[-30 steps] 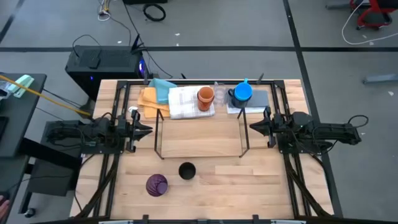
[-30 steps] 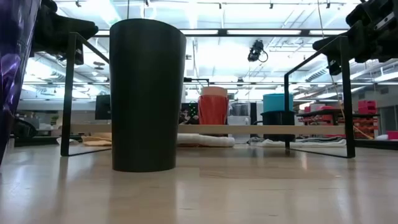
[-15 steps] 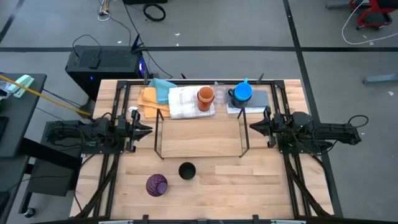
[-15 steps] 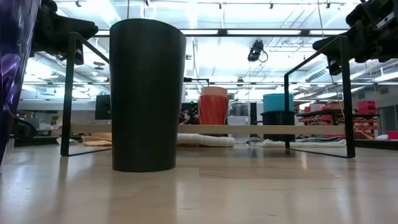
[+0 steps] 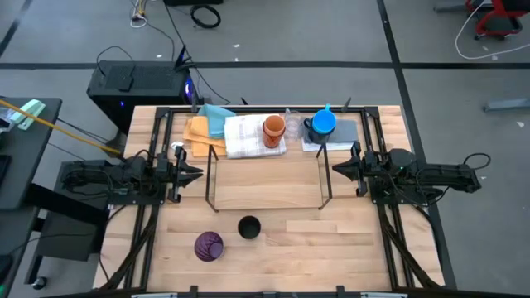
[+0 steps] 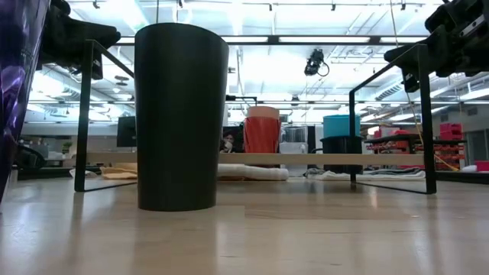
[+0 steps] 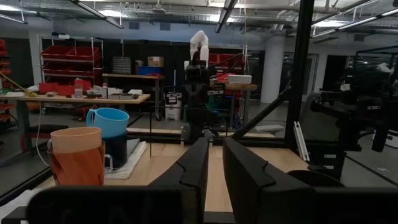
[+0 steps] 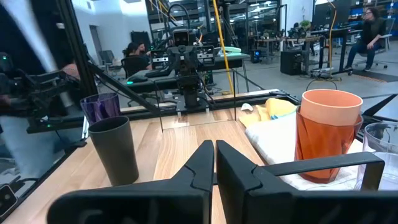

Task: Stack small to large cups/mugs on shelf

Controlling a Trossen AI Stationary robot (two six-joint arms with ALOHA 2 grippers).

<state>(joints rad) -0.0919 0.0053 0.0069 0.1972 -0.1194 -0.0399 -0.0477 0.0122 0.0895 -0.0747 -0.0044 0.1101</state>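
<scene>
The shelf (image 5: 212,179), a low wooden board on thin black rod legs, stands on the table's middle. A purple cup (image 5: 209,245) and a black cup (image 5: 249,227) stand upright near the front edge. At the far edge an orange cup (image 5: 274,128) stands on a white towel, with a clear glass (image 5: 291,122) beside it and a bright blue cup (image 5: 323,123) in a dark mug (image 6: 341,153). My left gripper (image 5: 199,172) hovers left of the shelf, its fingers a narrow gap apart with nothing between. My right gripper (image 5: 335,169) hovers right of the shelf, shut and empty.
Folded cloths lie along the far edge: teal (image 5: 217,114), orange (image 5: 199,132), white (image 5: 247,136) and grey (image 5: 339,135). Black mount rails (image 5: 157,207) run along both table sides. Bare wood shows on the shelf and at the front right.
</scene>
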